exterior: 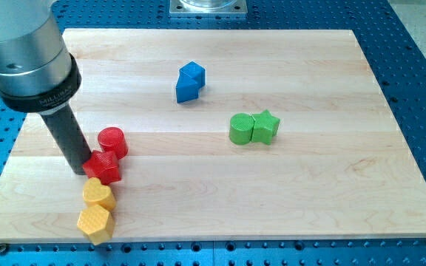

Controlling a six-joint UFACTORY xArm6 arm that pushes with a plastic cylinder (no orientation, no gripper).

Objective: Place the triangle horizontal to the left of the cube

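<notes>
My tip [80,171] is sitting at the view's left, near the lower part of the wooden table [331,199], with the dark rod rising from it up into the grey metal cylinder [22,55] that is filling the view's top left corner. There is no pincer on this rig, so no wide or narrow state is showing; the rod alone is doing the work. The tip is standing just beside the red block [103,167], at that block's left edge, and looks to be touching it, though the exact contact point is hard to make out. This red block has an angular outline, but I cannot tell whether it is the triangle the task names. Just above it and slightly right, a red cylinder [112,142] is standing, nearly touching it. Below the red block, a yellow heart-shaped block [97,194] is lying, and below that a yellow hexagonal block [95,223] is resting close to the table's bottom edge; these four are forming a tight column.

Further right, well apart from that group, a blue cube-like block [190,81] is sitting toward the view's top. Right of it and lower, a green rounded block [240,128] is pressing against a green star [265,125], the star being on the right.
</notes>
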